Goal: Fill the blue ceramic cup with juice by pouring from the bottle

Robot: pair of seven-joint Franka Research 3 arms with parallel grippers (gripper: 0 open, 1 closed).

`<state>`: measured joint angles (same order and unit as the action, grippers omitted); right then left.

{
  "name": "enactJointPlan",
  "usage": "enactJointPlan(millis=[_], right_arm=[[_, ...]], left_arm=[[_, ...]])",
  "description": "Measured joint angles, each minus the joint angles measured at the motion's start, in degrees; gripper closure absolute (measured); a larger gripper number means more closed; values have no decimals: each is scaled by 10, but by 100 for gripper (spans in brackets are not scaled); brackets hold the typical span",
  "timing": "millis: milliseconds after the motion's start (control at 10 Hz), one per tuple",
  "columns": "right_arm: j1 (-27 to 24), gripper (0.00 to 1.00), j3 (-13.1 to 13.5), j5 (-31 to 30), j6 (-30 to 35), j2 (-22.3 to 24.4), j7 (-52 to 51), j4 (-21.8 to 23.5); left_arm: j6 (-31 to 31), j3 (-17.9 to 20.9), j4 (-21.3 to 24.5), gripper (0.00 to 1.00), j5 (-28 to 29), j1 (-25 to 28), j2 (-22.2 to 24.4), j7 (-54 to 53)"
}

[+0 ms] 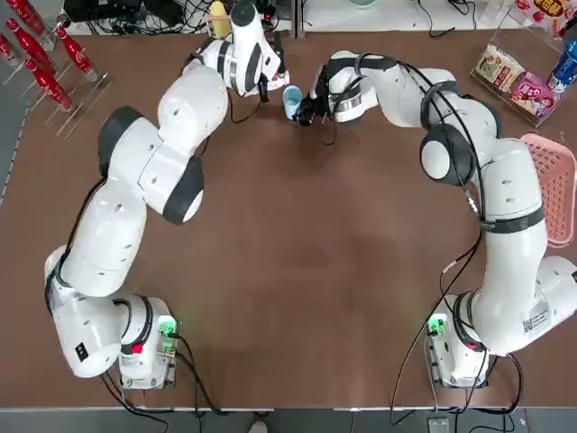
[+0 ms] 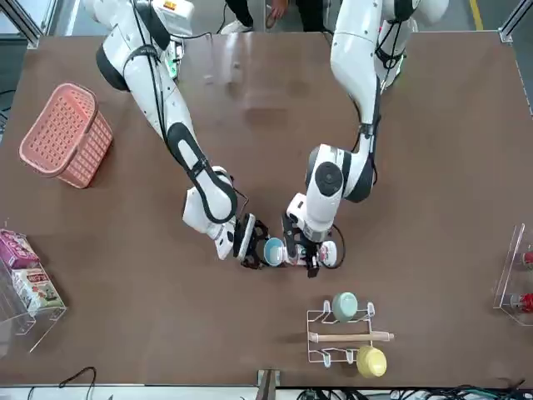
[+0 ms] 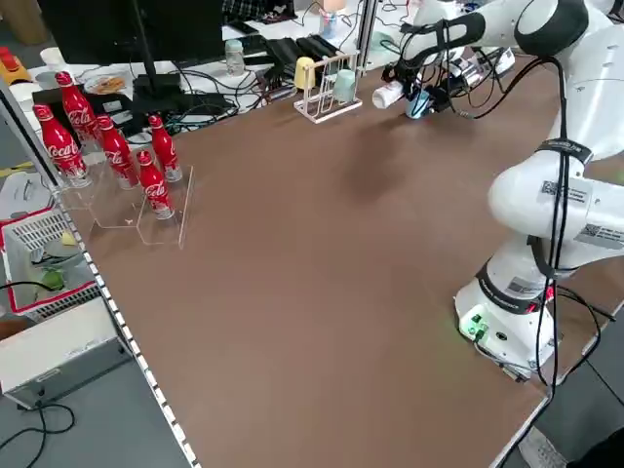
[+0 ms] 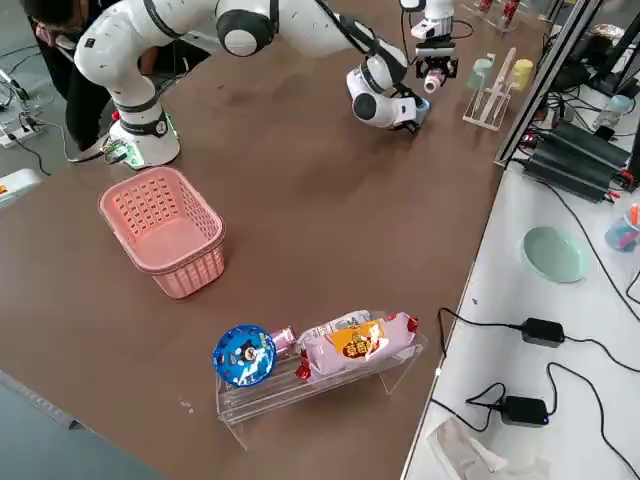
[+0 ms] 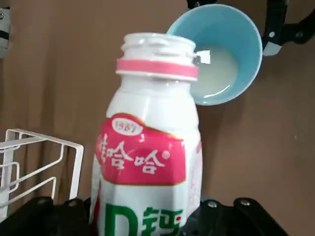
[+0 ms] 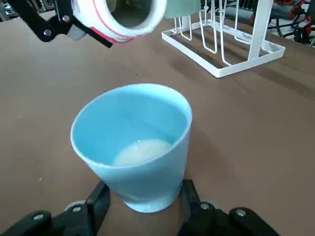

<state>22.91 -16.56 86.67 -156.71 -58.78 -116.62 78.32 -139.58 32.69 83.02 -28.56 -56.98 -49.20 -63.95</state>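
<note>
Near the table's far edge, your left gripper (image 5: 143,216) grips the white plastic bottle with pink label (image 5: 142,147), mouth beside the light-blue cylindrical cup (image 6: 135,142), clasped by your right gripper (image 6: 145,204) and holding some white liquid.

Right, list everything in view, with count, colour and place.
blue cup: one, sky blue, in right gripper, some white liquid inside
bottle: one, white with pink label, in left gripper, mouth near the cup
rack: one, white, holding a mint-green cup and a yellow cup
basket: one, pink, robot's right
snack holder: one, clear, with snack packs, beyond the basket
red bottles: five, clear holder, robot's far left
plate: one, pale green, white desk
person: one, dark clothes, behind the robot
arms: two, white
</note>
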Motion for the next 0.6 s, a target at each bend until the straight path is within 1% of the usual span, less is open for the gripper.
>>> enactJointPlan(millis=[600], right_arm=[[0,32,0,0,0,0,0,0]], left_arm=[[0,32,0,58,6,-32,-11,10]])
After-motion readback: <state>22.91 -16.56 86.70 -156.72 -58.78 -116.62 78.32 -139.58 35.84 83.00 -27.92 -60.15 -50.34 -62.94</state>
